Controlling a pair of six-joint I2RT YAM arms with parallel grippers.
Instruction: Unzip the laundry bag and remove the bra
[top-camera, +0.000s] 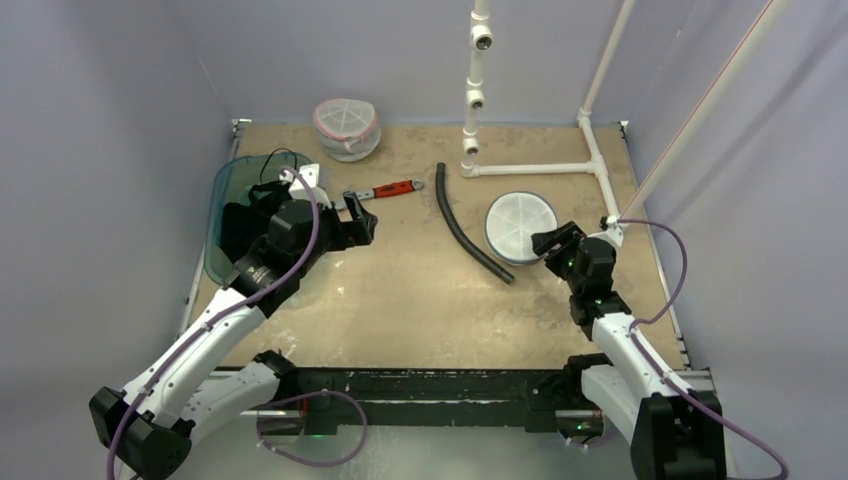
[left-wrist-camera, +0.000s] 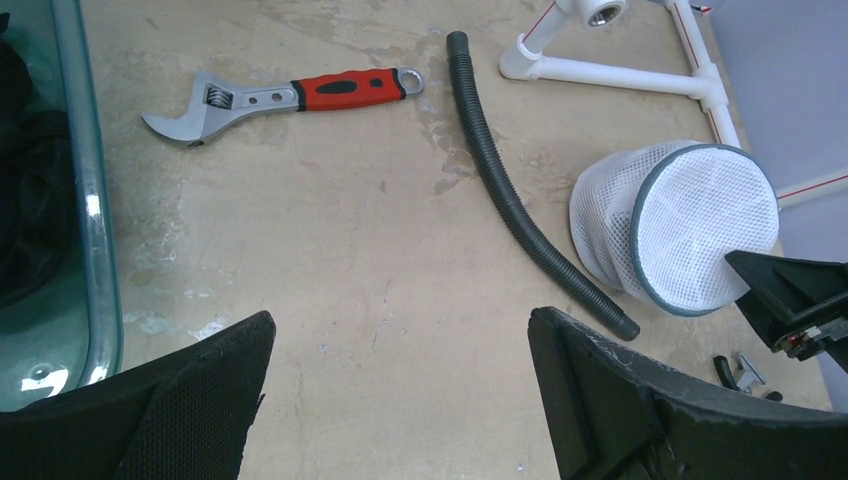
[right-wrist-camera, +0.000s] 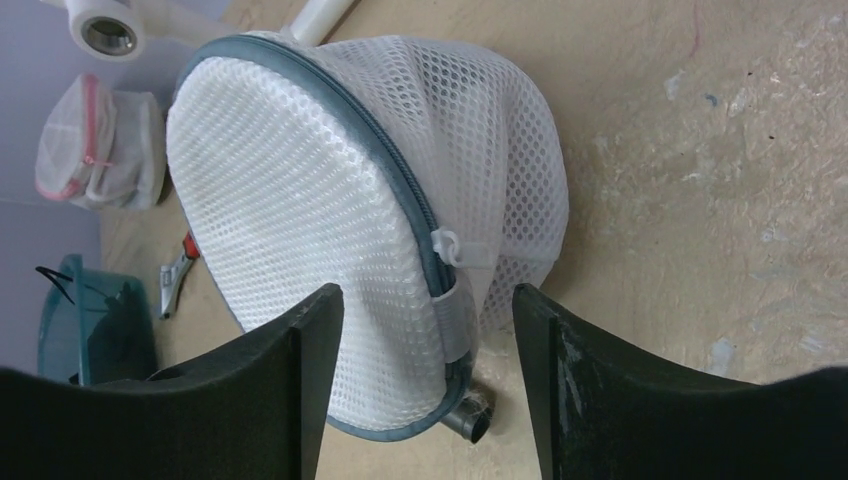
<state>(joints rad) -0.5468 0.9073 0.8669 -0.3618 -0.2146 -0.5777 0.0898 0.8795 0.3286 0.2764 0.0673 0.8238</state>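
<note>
Pale grey walls box in a worn tan counter (top-camera: 420, 300), scuffed and stained in patches. Toward the right edge, about midway between near and far, lies the laundry bag (top-camera: 520, 225). It is a round white mesh pouch with a grey zip running around its rim, and its flat round face is turned mostly upward. The zip looks closed as far as it can be followed. Its white pull (right-wrist-camera: 455, 248) lies against the mesh beside a grey fabric tab (right-wrist-camera: 455, 322). What is inside cannot be made out through the mesh.

The right tool (right-wrist-camera: 425, 395) sits at the bag's near-right rim. Its jaws stand partly open, one on each side of the zipped rim, with the pull just ahead of them. One finger overlaps the mesh face, while bare counter shows between the other and the bag, so nothing is clamped.

The left tool (left-wrist-camera: 400, 400) hangs over the left-centre of the counter, jaws spread wide and holding nothing.

A black ribbed hose (top-camera: 470, 225) runs diagonally across mid-counter, its near end just beside the bag's near-left rim. A red-handled adjustable wrench (top-camera: 385, 190) lies to the left of the hose's far end. A teal bin (top-camera: 225, 195) with dark contents stands at the left edge. A second mesh bag (top-camera: 346, 128), trimmed in pink, sits at the far edge. A white pipe frame (top-camera: 530, 168) fills the far right corner.
</note>
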